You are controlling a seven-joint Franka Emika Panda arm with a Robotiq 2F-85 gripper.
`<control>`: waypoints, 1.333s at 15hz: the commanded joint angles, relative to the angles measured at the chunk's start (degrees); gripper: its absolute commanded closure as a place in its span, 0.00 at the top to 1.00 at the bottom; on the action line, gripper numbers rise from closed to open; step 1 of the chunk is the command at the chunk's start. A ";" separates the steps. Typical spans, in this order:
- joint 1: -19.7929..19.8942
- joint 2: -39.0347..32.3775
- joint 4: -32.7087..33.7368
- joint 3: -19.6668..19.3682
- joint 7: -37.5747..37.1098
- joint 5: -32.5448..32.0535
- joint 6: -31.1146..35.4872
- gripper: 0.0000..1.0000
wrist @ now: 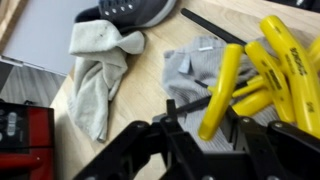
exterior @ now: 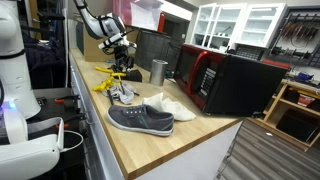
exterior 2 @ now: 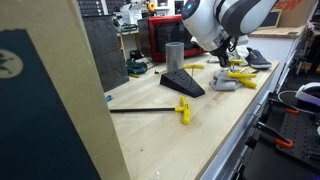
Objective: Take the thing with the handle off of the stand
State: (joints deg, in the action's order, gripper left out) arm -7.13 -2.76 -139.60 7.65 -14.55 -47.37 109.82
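1. The black end effector (wrist: 203, 140) hangs, jaws apart, astride one yellow T-handled hex key (wrist: 216, 92) (contact unclear).
2. That key's handle is apparently above the small bright yellow pile (exterior 2: 241, 78), which lies on crumpled grey cloth (wrist: 188, 66), on the wooden tabletop (exterior: 150, 150).

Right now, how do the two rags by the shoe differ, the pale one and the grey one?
The pale rag is off-white and drawn out long; the grey rag is darker and bunched up. The pale rag lies bare beside the shoe; the grey rag has yellow tool handles lying on it. Both are crumpled cloth on the wooden counter.
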 commanded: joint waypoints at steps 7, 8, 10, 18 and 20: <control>-0.05 7.24 6.69 -0.27 8.71 28.17 12.47 1.00; 0.11 7.62 7.17 -0.51 9.60 30.64 14.44 1.00; -0.03 8.67 7.50 -0.68 11.26 35.90 18.87 1.00; -2.12 7.53 7.47 -0.56 29.40 54.98 31.38 1.00; -2.87 7.12 7.67 -0.29 34.41 57.46 29.82 1.00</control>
State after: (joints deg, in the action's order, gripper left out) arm -8.74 4.96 -132.15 7.42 13.14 6.31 140.17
